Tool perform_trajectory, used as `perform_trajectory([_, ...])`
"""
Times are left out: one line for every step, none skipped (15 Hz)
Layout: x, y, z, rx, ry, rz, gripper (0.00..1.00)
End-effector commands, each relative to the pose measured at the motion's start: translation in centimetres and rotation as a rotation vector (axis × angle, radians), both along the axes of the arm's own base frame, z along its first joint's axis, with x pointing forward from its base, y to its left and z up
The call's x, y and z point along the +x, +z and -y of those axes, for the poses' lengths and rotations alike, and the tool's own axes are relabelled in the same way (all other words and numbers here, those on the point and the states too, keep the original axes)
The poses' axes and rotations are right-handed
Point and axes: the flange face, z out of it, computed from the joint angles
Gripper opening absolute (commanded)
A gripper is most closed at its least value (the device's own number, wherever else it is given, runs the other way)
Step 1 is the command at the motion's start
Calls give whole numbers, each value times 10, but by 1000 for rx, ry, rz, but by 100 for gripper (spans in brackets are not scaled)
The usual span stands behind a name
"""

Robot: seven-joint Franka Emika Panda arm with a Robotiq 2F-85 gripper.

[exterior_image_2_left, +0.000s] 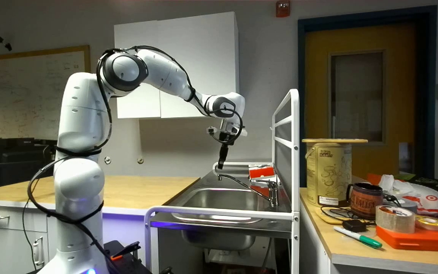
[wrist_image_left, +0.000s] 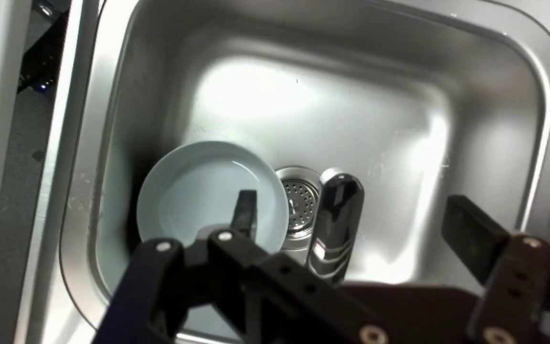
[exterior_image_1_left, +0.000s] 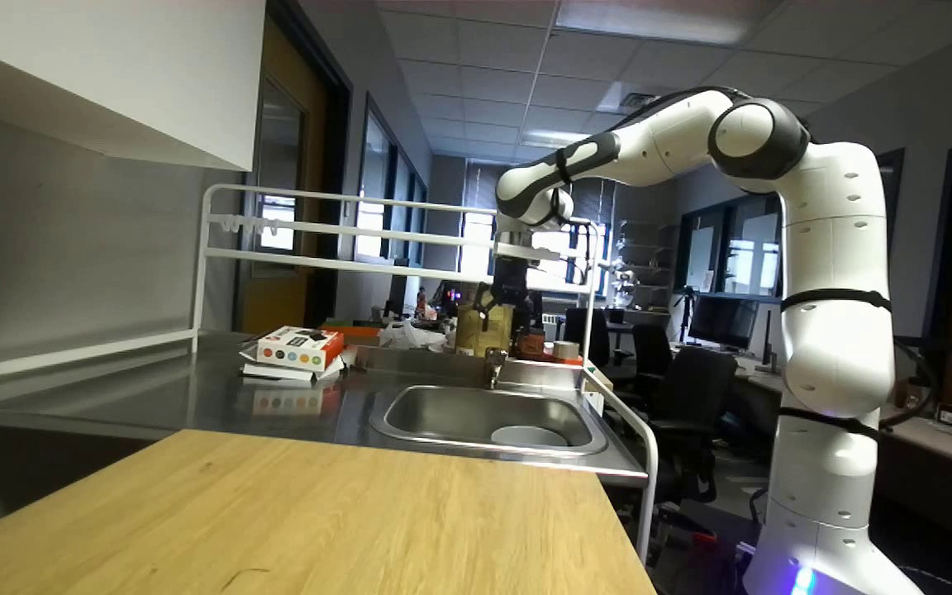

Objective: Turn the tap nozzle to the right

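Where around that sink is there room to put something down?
Bare wood on the tabletop beside the steel counter; bare steel between the red-and-white box and sink. Crowded: beyond the white rack, with mug, tape and marker; above the spout, where the gripper hangs.

Your nozzle [exterior_image_2_left: 243,184] is a slim, shiny metal tube, slanting up from the tap base [exterior_image_2_left: 274,197] to a down-turned tip over the sink [wrist_image_left: 81,191]. In the wrist view, you see its rounded end just beside the drain [wrist_image_left: 300,201].
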Motion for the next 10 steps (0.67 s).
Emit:
perform_trajectory([22, -5, 1, -24, -79, -20, 100])
perform_trajectory([27, -9, 0, -28, -90, -29, 100])
perform_trajectory([30, -12, 0, -33, -99, -35, 100])
perform_trajectory([33, -15, 0, -37, -107, -42, 100])
perform_trajectory([35, -18, 1, -38, -117, -48, 100])
perform_trajectory([37, -23, 4, -33, -129, -56, 100])
perform_trajectory([36, -26, 5, -30, -138, -65, 100])
perform_trajectory([36, -30, 8, -27, -147, -74, 100])
perform_trajectory([34, -34, 11, -26, -155, -85, 100])
perform_trajectory([32, -39, 14, -22, -164, -96, 100])
